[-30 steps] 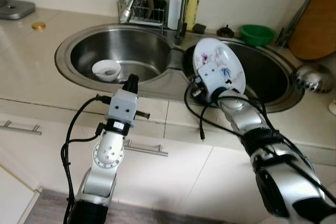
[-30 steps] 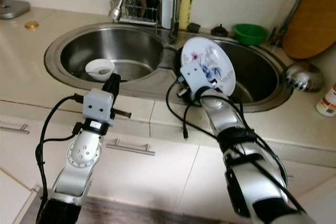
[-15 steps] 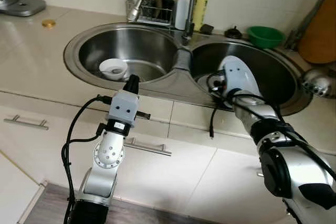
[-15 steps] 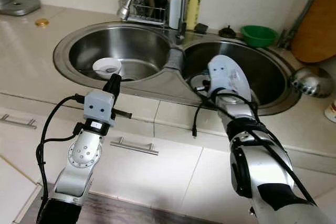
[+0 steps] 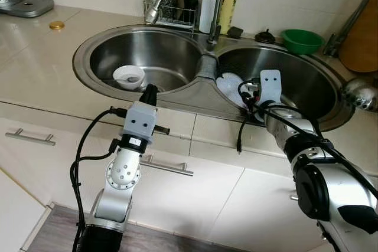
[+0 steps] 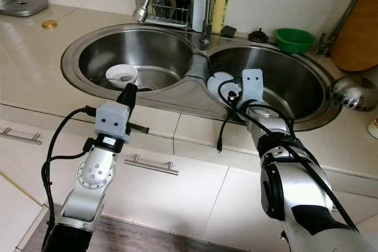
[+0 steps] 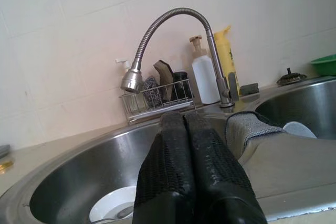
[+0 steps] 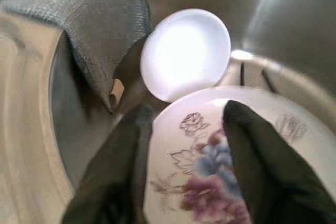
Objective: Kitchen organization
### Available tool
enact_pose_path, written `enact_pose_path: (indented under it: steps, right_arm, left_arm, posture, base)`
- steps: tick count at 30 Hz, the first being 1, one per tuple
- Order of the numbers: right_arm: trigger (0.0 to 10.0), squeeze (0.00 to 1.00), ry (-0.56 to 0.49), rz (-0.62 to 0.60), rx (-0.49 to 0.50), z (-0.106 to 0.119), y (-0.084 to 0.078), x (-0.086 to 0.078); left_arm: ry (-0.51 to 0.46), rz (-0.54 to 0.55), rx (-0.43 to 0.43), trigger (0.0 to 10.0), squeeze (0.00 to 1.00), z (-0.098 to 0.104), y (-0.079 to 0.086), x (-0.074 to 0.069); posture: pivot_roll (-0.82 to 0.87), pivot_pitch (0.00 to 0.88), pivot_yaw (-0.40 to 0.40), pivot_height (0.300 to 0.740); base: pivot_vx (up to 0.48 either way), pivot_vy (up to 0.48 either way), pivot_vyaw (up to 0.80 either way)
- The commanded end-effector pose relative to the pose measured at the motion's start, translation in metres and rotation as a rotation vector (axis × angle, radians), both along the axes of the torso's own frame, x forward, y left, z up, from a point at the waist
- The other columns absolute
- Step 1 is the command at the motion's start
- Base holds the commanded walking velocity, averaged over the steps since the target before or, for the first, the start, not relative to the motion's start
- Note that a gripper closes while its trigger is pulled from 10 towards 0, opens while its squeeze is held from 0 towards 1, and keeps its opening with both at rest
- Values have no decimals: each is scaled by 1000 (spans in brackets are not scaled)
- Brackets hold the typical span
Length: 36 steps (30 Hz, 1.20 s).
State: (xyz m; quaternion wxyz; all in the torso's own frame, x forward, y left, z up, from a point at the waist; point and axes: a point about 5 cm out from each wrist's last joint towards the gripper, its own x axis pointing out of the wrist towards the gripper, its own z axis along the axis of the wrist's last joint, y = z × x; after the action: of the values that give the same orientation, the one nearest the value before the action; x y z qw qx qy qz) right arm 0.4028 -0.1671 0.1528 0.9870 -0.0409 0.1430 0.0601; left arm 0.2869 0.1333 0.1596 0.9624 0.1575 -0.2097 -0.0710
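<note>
From the head views, the right pincer [image 6: 236, 100] reaches into the right basin of the sink [image 5: 331, 125], its fingers open at a flowered plate [image 8: 210, 182] set down by a small white dish [image 5: 227, 81] on the basin floor. The left pincer [image 5: 151, 90] hovers idle at the bench [image 5: 41, 81] edge, near a bowl [image 5: 128, 77] in the left basin.

The left wrist view shows its fingers [image 7: 173, 161] pressed together, empty.

In the right wrist view, the two fingers [image 8: 252, 145] straddle the plate's rim, open, not gripping it. To finish well, draw the open pincer back clear of the plate.
</note>
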Motion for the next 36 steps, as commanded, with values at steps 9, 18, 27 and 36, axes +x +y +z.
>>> enact_pose_path:
  steps: [9,18,27,36]
  right_arm:
    - [10000,1000,-315,191,-456,24,28,-3]
    - [10000,0,-653,180,-599,47,31,-38]
    - [10000,0,-856,165,-446,62,45,-88]
    - [10000,0,-837,203,-429,48,53,-123]
  left_arm:
    - [6,-4,-4,10000,0,0,-1,-2]
    - [23,-7,-23,10000,0,-1,0,-2]
    - [12,-9,-30,10000,0,2,2,-1]
    - [9,-20,-32,10000,0,3,2,-1]
  posture:
    - [0,0,-102,740]
    - [-5,0,-105,740]
    - [-9,0,-102,740]
    - [-17,0,-100,740]
  base:
    - [0,0,0]
    - [0,0,0]
    - [0,0,0]
    - [0,0,0]
